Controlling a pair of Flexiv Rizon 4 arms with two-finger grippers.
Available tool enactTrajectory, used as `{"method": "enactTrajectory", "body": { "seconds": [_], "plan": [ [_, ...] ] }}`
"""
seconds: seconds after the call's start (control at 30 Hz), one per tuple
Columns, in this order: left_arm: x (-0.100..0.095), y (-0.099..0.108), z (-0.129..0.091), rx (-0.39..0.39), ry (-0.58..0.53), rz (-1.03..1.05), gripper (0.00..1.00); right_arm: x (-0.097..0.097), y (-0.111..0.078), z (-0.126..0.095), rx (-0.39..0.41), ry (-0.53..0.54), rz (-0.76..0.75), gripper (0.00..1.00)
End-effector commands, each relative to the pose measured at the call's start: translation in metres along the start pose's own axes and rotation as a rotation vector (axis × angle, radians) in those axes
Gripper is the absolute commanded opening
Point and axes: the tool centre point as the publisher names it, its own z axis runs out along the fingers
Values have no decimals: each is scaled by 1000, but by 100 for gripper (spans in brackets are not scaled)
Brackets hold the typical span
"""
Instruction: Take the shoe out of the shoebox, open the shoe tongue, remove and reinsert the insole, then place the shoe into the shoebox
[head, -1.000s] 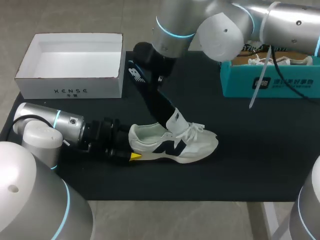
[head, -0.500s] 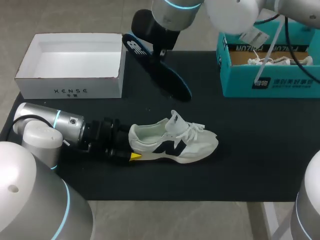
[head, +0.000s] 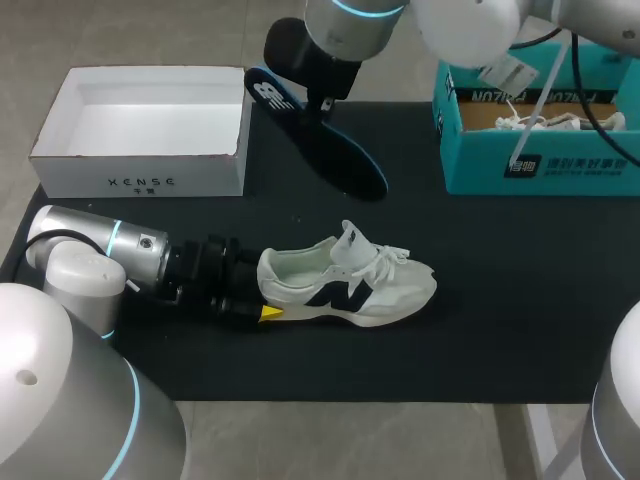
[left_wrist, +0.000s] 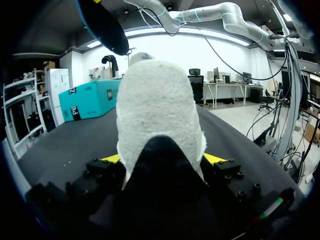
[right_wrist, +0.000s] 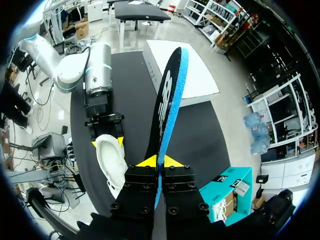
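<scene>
Now hoists the insole (head: 322, 142) clear, pinched tight in the right gripper (right_wrist: 160, 161); clamps the shoe (head: 347, 285) firmly with the left gripper (left_wrist: 161, 159). Removal done, reinsertion next.

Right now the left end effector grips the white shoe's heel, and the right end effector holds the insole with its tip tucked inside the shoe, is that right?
Not quite. The right end effector holds the insole fully out of the shoe, lifted clear of it, as the head view shows. The left end effector does grip the heel.
</scene>
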Motion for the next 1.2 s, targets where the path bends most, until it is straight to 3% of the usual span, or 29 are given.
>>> {"method": "enactTrajectory", "body": {
  "seconds": [0.03, 0.2, 0.4, 0.5, 0.77, 0.9, 1.1, 1.2],
  "plan": [
    [1, 1, 1, -1, 0, 0, 0, 0, 0, 0, 0, 0, 0, 0],
    [1, 1, 1, -1, 0, 0, 0, 0, 0, 0, 0, 0, 0, 0],
    [1, 1, 1, -1, 0, 0, 0, 15, -6, -18, -308, -115, 257, 0],
    [1, 1, 1, -1, 0, 0, 0, 19, -7, -29, -415, -122, 339, 0],
    [1, 1, 1, -1, 0, 0, 0, 18, -27, -59, -637, 72, 539, 0],
    [1, 1, 1, -1, 0, 0, 0, 6, -37, -71, -727, 89, 537, 0],
    [1, 1, 1, -1, 0, 0, 0, -14, -38, -68, -880, 233, 503, 0],
    [1, 1, 1, -1, 0, 0, 0, -23, -36, -69, -921, 292, 487, 0]
  ]
}}
